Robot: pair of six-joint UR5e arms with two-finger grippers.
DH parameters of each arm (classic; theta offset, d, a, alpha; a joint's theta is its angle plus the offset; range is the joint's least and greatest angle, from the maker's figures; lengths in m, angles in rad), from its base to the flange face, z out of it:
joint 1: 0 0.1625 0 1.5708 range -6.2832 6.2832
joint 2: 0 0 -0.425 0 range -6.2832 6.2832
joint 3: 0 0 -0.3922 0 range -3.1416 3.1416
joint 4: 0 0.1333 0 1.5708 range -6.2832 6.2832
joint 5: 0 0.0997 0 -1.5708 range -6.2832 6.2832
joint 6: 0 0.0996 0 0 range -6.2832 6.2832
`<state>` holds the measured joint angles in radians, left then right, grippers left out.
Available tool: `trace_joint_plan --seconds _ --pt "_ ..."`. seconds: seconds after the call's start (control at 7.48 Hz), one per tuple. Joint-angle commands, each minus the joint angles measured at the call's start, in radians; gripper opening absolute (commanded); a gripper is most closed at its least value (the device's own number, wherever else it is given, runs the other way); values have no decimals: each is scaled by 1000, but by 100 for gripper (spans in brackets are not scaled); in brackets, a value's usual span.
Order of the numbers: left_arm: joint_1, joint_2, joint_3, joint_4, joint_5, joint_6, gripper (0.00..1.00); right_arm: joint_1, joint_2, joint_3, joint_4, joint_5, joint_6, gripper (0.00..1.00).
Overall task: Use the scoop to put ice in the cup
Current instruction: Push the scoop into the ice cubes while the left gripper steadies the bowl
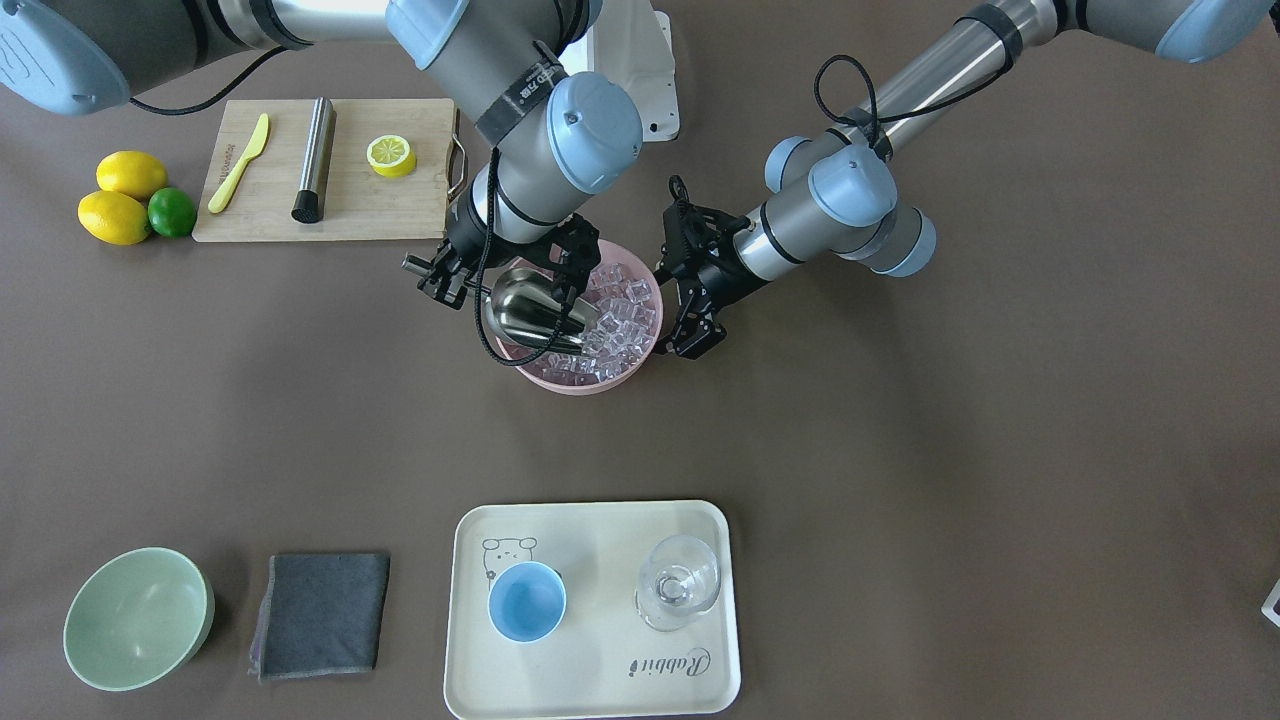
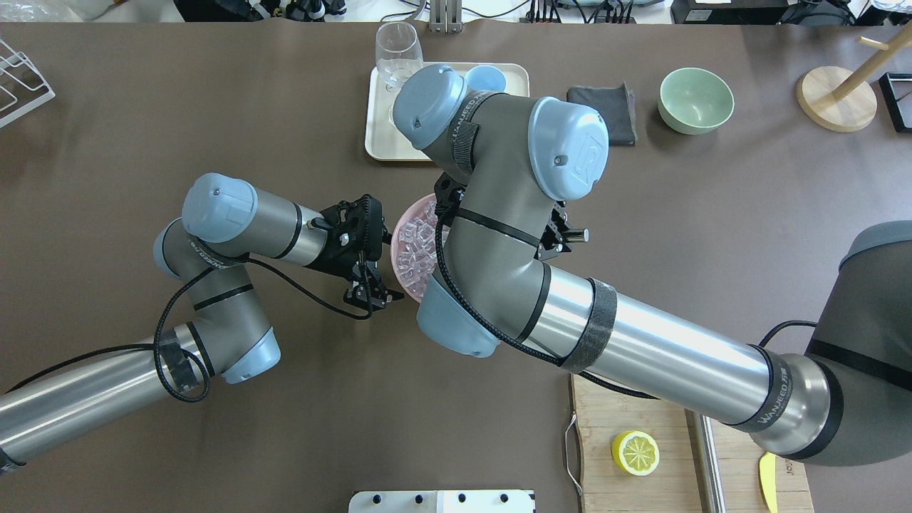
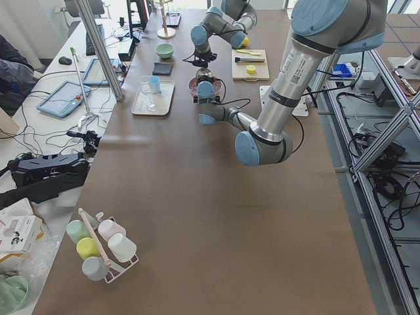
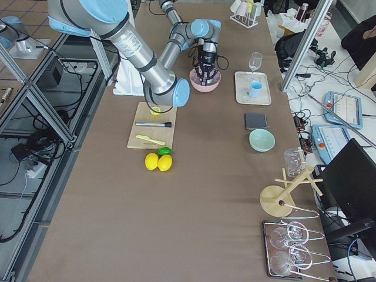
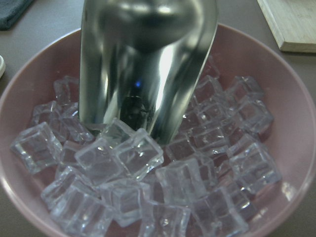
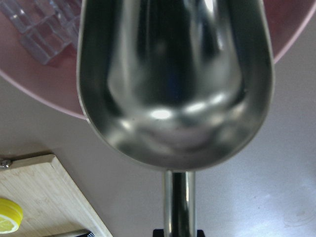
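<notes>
Right gripper clamped on scoop handle, trough lip in ice; cup well apart, 6 o'clock in front-facing view.

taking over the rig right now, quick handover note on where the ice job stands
Right gripper: shut on the handle of the scoop. The scoop's lip is down among the ice in the pink bowl, and its trough is empty.
Left gripper: open, beside the bowl's rim. Cannot tell whether it touches.
Cup: empty, on the tray next to the stemmed glass.
Done: scoop is in hand and at the ice.
Left: load the scoop, carry it to the cup, tip the ice in.
</notes>
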<state>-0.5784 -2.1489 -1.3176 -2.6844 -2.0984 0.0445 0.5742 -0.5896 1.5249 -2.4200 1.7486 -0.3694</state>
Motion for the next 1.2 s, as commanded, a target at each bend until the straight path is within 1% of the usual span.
trace_joint_plan --seconds 0.0,0.13,0.27,0.53,0.67,0.8,1.07 --pt "0 0 0 0 0 0 98 0 -6 0 69 15 38 0" --pt "0 1 0 -2 -2 0 98 0 -13 -2 108 28 44 0" --pt "0 6 -2 -2 -2 0 98 0 -12 -12 117 28 76 0" --pt "0 6 -3 -2 -2 2 98 0 -13 -9 119 28 80 0" --pt "0 7 -3 -2 -2 2 98 1 -22 -2 142 28 95 0" --pt "0 8 -3 -2 -2 2 98 1 -57 4 207 29 116 0" --pt "0 6 -3 0 1 0 98 1 -78 33 232 32 136 0"
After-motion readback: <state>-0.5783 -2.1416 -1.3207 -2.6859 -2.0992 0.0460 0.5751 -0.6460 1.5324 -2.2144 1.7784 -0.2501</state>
